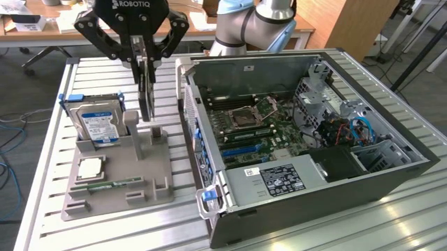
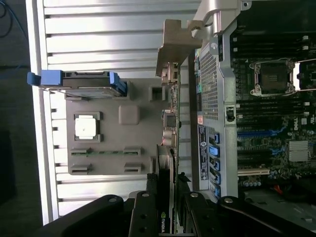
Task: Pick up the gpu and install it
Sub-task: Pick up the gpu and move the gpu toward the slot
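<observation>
- Black Robotiq claw (image 1: pixel 144 64) hangs pointing down above the grey holder (image 1: pixel 150 167), its 2 fingers (image 1: pixel 133 55) clenched on the top edge of the gpu (image 1: pixel 146 99).
- The gpu hangs upright and edge-on from the claw, its dark face towards the exterior view's left. Its lower end is just above the holder's upright posts; whether it touches them cannot be told.
- In the wrist view the gpu (image 2: pixel 170 123) runs as a thin strip from between the fingers to its silver metal bracket (image 2: pixel 175 47) at the far end. It lies between the holder and the side wall of the computer case (image 2: pixel 210 84).
- Just beside the gpu, on the exterior view's left, a blue-labelled hard drive (image 1: pixel 98 123) stands upright in the holder with blue clips at its sides.
- Nearer the camera on the holder lie a square processor chip (image 1: pixel 91 168) and a narrow green memory stick (image 1: pixel 112 184).
- On the exterior view's right the computer case (image 1: pixel 391 178) lies open, showing the motherboard (image 1: pixel 252 125), its bare processor socket (image 1: pixel 244 117) and the labelled power supply (image 1: pixel 276 180).
- All of it rests on a slatted aluminium table (image 1: pixel 104 73); the arm (image 1: pixel 244 26) rises behind the case.
</observation>
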### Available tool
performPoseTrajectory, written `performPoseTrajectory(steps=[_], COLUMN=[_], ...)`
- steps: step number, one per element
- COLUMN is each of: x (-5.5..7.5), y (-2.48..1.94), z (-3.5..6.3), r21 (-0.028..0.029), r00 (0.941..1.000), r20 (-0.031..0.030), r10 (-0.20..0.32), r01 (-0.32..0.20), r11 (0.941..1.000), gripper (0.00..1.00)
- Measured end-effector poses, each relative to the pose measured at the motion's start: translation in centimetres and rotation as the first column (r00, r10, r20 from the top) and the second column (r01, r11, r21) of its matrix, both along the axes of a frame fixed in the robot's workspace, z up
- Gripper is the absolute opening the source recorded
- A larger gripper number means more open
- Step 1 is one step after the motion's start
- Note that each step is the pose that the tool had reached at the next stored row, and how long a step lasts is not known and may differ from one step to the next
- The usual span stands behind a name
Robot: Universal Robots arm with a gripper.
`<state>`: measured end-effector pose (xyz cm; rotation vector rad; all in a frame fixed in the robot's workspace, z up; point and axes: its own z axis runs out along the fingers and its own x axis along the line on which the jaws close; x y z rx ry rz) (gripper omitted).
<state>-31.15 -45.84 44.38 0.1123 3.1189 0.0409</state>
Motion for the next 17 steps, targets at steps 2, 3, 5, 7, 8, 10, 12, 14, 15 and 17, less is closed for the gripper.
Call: performPoseTrajectory(steps=[2,3,5,7,8,10,12,14,15,17], x=[0.0,0.0,0.0,0.0,0.0,0.1,0.3,0.7,1.0,1.6], y=[0.00,0.00,0.00,0.00,0.00,0.01,0.00,0.00,0.00,0.00], z=[0.35,0.37,0.38,0.38,0.38,0.40,0.39,0.39,0.39,0.38], r21=[-0.0001,0.0001,0.0001,0.0000,0.0000,-0.0002,0.0000,-0.0001,0.0000,0.0002], r00=[1.0000,1.0000,1.0000,1.0000,1.0000,1.0000,1.0000,1.0000,1.0000,1.0000], r20=[-0.0001,0.0001,0.0000,0.0000,-0.0001,-0.0003,-0.0001,-0.0002,-0.0001,0.0000], r10=[0.000,0.000,0.000,0.000,0.000,0.000,0.000,0.000,0.000,0.000], r01=[0.000,0.000,0.000,0.000,0.000,0.000,0.000,0.000,0.000,0.000], r11=[1.0000,1.0000,1.0000,1.0000,1.0000,1.0000,1.0000,1.0000,1.0000,1.0000], gripper=[0.26,0.26,0.26,0.26,0.26,0.26,0.26,0.26,0.26,0.26])
